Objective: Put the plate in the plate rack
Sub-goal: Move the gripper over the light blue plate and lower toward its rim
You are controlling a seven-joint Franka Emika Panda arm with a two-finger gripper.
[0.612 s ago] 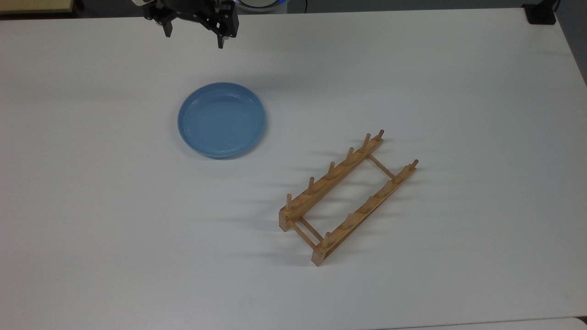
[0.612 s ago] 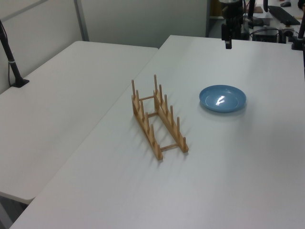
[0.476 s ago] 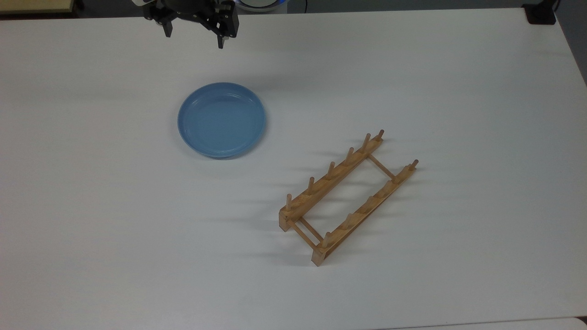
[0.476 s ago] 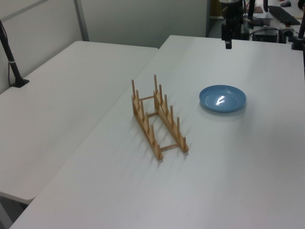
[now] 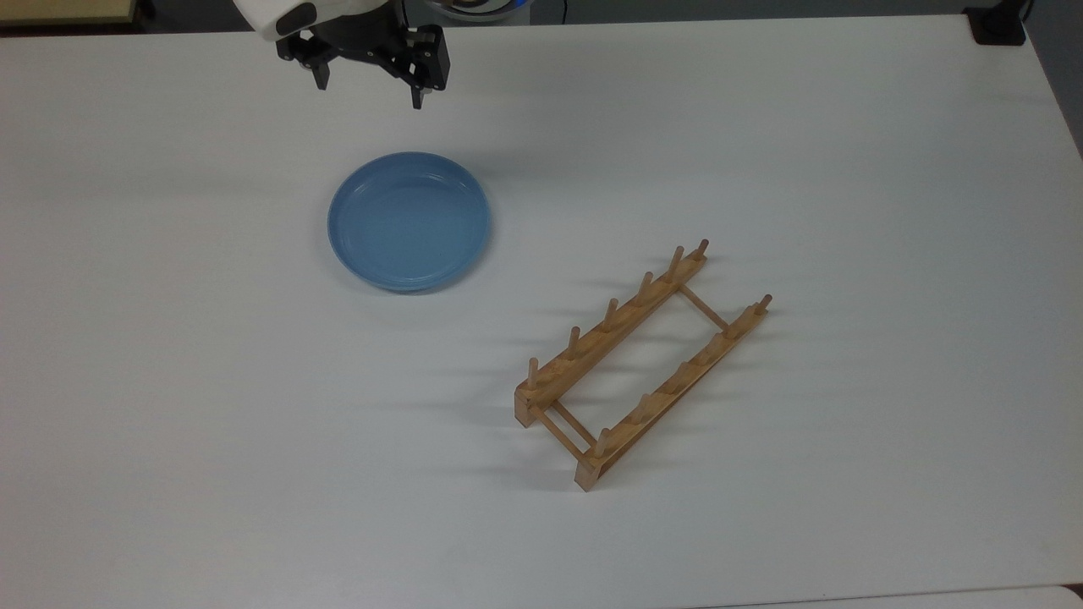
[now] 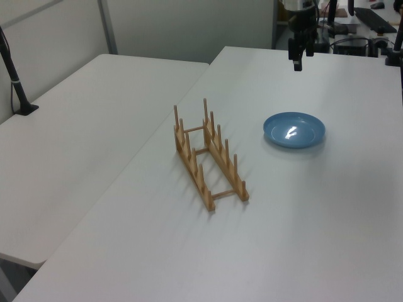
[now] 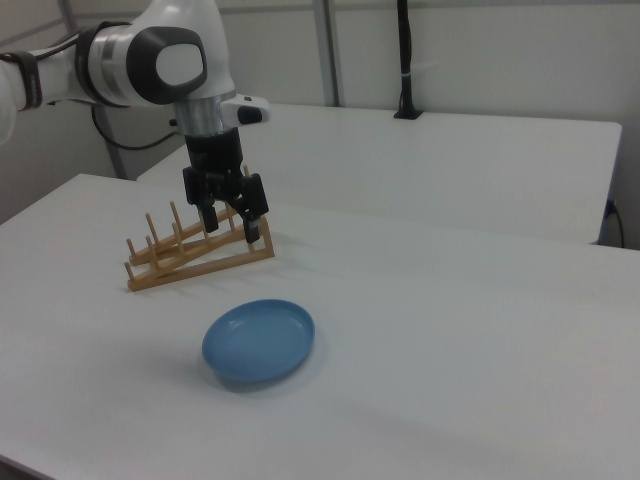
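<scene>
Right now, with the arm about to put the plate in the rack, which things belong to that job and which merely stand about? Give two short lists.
Belonging to the job:
plate, flat on the table
plate rack, no plate in it
gripper, open, holding nothing

Standing about:
black post on the neighbouring table

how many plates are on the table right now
1. The plate lies flat on the table, apart from the plate rack, which stands at the top view's lower right and holds nothing. The gripper hovers beyond the plate.
</scene>
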